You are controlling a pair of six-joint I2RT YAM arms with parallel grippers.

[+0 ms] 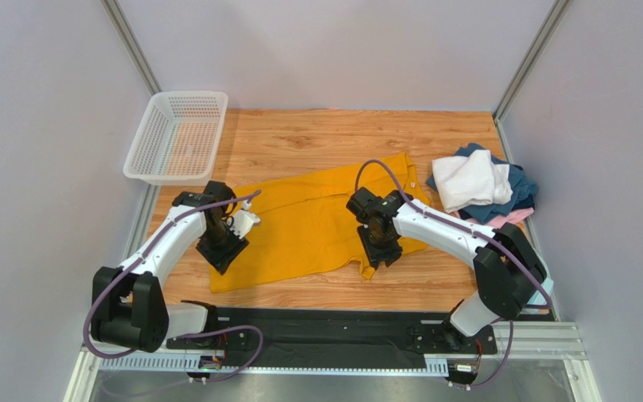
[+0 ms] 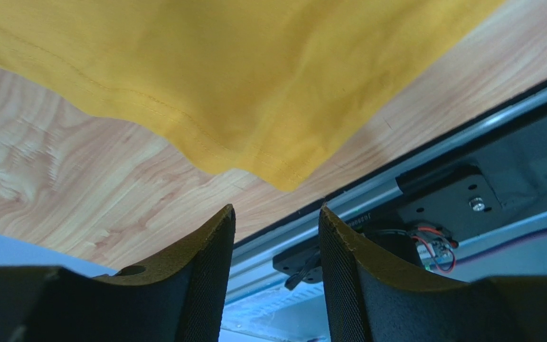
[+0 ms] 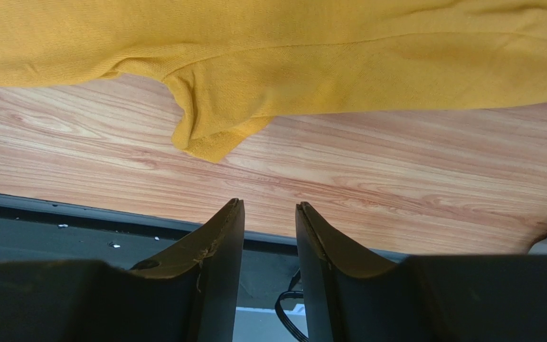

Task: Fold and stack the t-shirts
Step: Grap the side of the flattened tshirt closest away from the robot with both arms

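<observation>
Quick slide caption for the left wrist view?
Open fingers hover near a corner of the yellow shirt on the wooden table.

You find the spread t-shirt (image 1: 312,222) on the table (image 1: 316,134) at the frame's centre, the basket (image 1: 150,138) at upper left, and the pile of t-shirts (image 1: 472,180) at the right.

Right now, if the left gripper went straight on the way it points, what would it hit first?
Most likely the hemmed corner of the yellow t-shirt, just ahead of the open left gripper. Depth is unclear, so it might land on the wooden table beside it.
</observation>
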